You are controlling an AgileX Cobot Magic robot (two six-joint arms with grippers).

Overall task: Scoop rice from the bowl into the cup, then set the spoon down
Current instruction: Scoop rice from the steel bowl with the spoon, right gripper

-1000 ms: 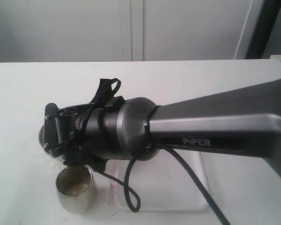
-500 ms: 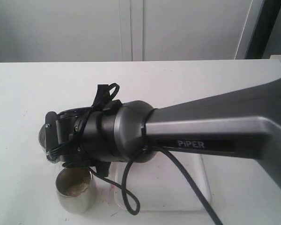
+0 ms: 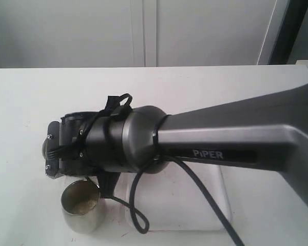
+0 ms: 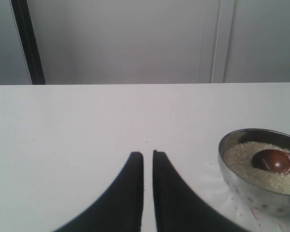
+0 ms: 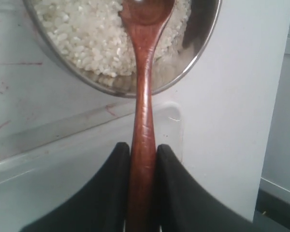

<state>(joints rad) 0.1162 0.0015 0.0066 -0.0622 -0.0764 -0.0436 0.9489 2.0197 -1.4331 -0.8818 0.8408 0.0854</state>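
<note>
My right gripper (image 5: 143, 150) is shut on the handle of the dark reddish-brown wooden spoon (image 5: 144, 92). The spoon's oval end (image 4: 273, 161) rests in the white rice (image 5: 82, 34) inside the shiny steel bowl (image 4: 241, 193). In the exterior view the right arm's wrist covers almost all of the bowl, and only a sliver of rim (image 3: 43, 148) shows. The steel cup (image 3: 82, 207) stands upright just in front of that wrist, with some rice at its bottom. My left gripper (image 4: 148, 154) hovers over bare table beside the bowl, its fingers nearly touching and holding nothing.
A white tray (image 3: 195, 205) lies on the table under the right arm, next to the cup and bowl. A black cable (image 3: 136, 205) hangs from the wrist over the tray. Loose grains and red marks dot the table around the bowl. A wall stands behind the table.
The right wrist has rolled and shifted slightly over the bowl, turning the spoon with it. The cup has stayed in place.
</note>
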